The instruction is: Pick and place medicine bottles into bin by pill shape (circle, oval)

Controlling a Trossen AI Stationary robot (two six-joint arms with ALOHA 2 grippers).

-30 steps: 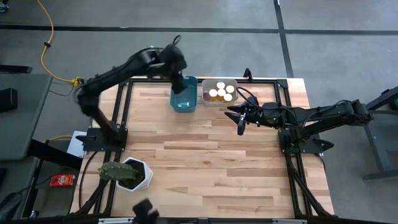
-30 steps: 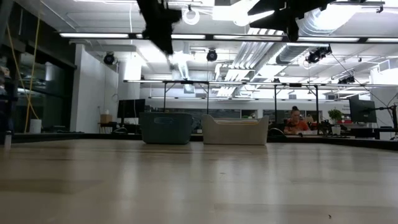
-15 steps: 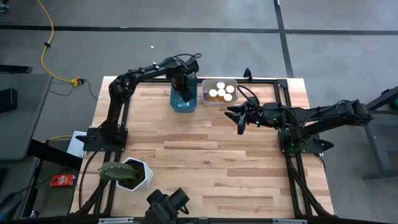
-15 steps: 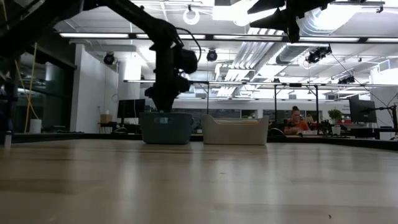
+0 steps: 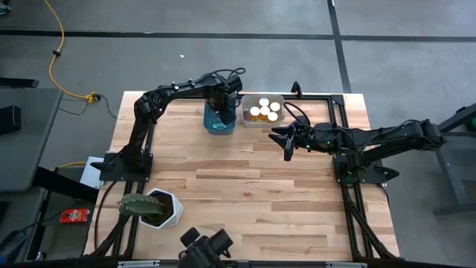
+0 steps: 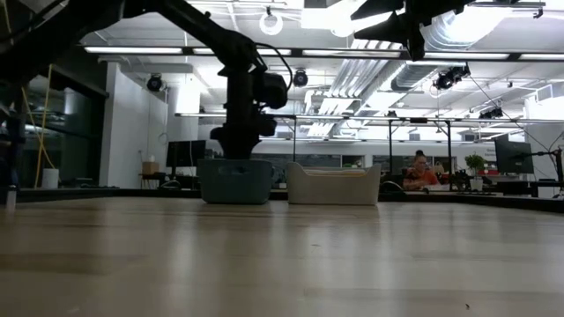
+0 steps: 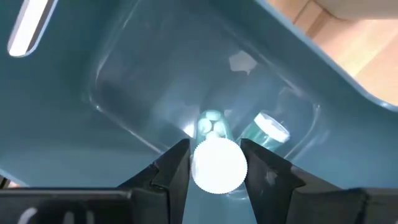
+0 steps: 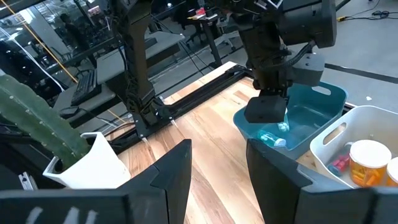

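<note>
Here the left hand [image 7: 214, 163] reaches for a medicine bottle [image 7: 218, 164] inside the blue bin [image 5: 219, 119]; right hand [image 8: 217, 163] spread.

White hexagonal plant pot [image 5: 165, 208] with cactus [image 5: 134, 206], wooden table [image 5: 245, 186]

An open-plan robotics lab or workshop. Exposed ceiling ducts [image 6: 476, 40] and strip lights [image 6: 132, 50] run above rows of desks with monitors [image 6: 513, 157], where a person [image 6: 419, 172] sits. The butcher-block surface [image 5: 245, 186] stands on a grey concrete floor [image 5: 149, 45], with a yellow cable [image 5: 56, 52] trailing across it.
</note>
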